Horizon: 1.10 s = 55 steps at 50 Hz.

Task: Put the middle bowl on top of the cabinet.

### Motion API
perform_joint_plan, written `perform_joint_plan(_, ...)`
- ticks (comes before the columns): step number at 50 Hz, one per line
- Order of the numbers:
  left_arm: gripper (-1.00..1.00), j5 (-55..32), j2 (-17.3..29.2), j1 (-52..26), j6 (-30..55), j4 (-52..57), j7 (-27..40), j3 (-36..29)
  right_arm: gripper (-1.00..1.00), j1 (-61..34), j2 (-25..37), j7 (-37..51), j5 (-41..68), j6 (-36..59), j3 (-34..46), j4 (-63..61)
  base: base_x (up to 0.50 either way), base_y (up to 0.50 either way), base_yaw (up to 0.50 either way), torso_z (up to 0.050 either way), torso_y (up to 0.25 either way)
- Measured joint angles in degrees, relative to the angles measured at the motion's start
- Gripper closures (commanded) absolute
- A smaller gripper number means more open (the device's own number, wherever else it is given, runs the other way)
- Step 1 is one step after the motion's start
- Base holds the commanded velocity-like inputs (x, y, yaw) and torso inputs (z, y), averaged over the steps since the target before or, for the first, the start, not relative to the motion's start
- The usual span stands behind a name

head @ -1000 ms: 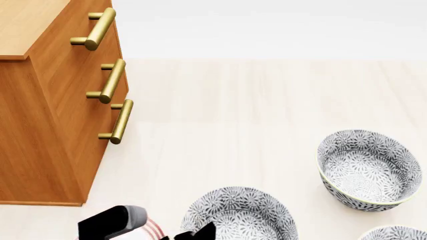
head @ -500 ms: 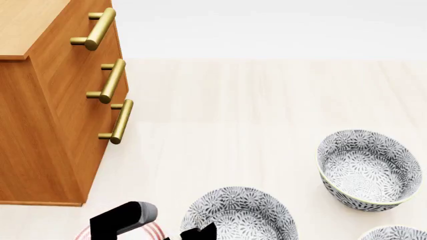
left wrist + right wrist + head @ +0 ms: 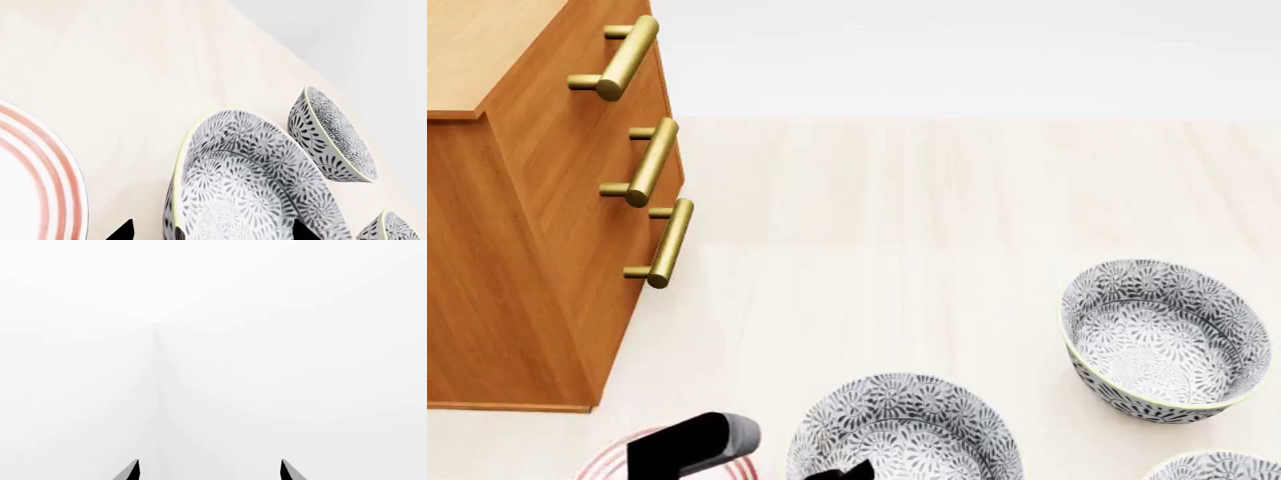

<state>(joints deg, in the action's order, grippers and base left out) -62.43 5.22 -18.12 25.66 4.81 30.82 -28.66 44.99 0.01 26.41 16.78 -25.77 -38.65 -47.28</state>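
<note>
Middle bowl (image 3: 905, 428): deep, round, grey-and-white leafy floral print inside and out, thin pale cream rim, sitting upright on the surface (image 3: 934, 220) at about 6 o'clock in the head view, partly cut by the frame edge. Left wrist view shows the same bowl (image 3: 250, 185) close up, filling the space between the two dark fingertips (image 3: 123, 231), one tip outside the rim and one over the bowl's inside; left gripper (image 3: 212, 234) jaws spread wide, not touching the bowl as far as I can tell. Head view shows part of the left arm (image 3: 691, 445) at 7 o'clock, over a white plate (image 3: 607, 462) with red rings that lies just beside the bowl. Second look-alike bowl (image 3: 1165, 340) at 4 o'clock, well apart from the middle one; third bowl (image 3: 1217, 467) at 5 o'clock, only its rim in frame. Cabinet (image 3: 521, 250) at 9 to 10 o'clock: orange-brown wood, lighter top, three brass bar handles (image 3: 651, 162) down the front, standing on the same surface. Surface is pale, faintly wood-grained, cream colour; behind it a plain white wall. Right gripper (image 3: 210, 471): only two dark tips visible against blank white, jaws spread, nothing between them.
</note>
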Motion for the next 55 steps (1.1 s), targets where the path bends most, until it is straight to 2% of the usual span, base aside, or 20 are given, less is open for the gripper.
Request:
perform_joint_plan(17,-1.00,-0.30,0.04,-0.47,-1.22,-2.77,-1.51,-1.44,-1.00,0.00,0.00,-0.20,0.31,-0.23,-0.38,0.01,0.00,0.00,0.00,0.000,0.000)
perform_joint_plan(18,1.00,-0.33,0.05,-0.48,-1.30,-2.87,-1.62,-1.51,-1.00,0.00,0.00,-0.21,0.34,-0.27,-0.41,0.03,0.00,0.00,0.00,0.000,0.000)
perform_joint_plan(34,1.00,0.33,0.70,-0.02,-2.67,-2.36,-2.80,-3.03,-1.00,0.00,0.00,-0.27,0.29,-0.40,-0.38,0.10,0.00,0.00,0.00,0.000,0.001)
perform_joint_plan(55,1.00,1.40,1.67,0.50,-4.89,0.13,-3.93,-4.76,-1.00,0.00,0.00,-0.26,0.33,-0.79,-0.38,0.29,0.00,0.00,0.00,0.047,0.147)
